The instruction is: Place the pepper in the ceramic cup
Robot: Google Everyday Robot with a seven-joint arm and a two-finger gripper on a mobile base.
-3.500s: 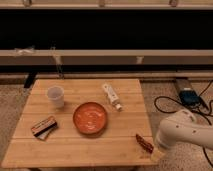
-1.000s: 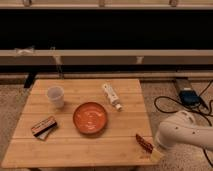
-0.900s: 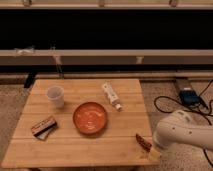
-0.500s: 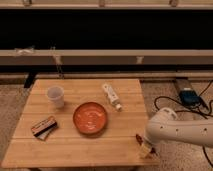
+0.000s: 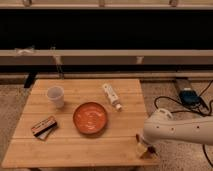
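The ceramic cup [image 5: 55, 95] is small, white and upright at the back left of the wooden table [image 5: 75, 150]. The pepper [image 5: 138, 137] is a slim dark red piece lying near the table's front right corner, mostly covered by my arm. My gripper [image 5: 144, 148] hangs at the end of the white arm [image 5: 175, 131], right over the pepper at that corner. I cannot see if it touches the pepper. The cup is far to the left of the gripper.
A round orange-red bowl [image 5: 90, 118] sits mid-table between gripper and cup. A white oblong bottle [image 5: 112, 96] lies at the back right. A brown-and-black block [image 5: 43, 127] lies at the front left. Cables and a power unit [image 5: 187, 96] lie on the floor at right.
My arm has swung left and lower over the table's front right corner. The gripper now covers most of the pepper. The cup, bowl, bottle and block have not moved.
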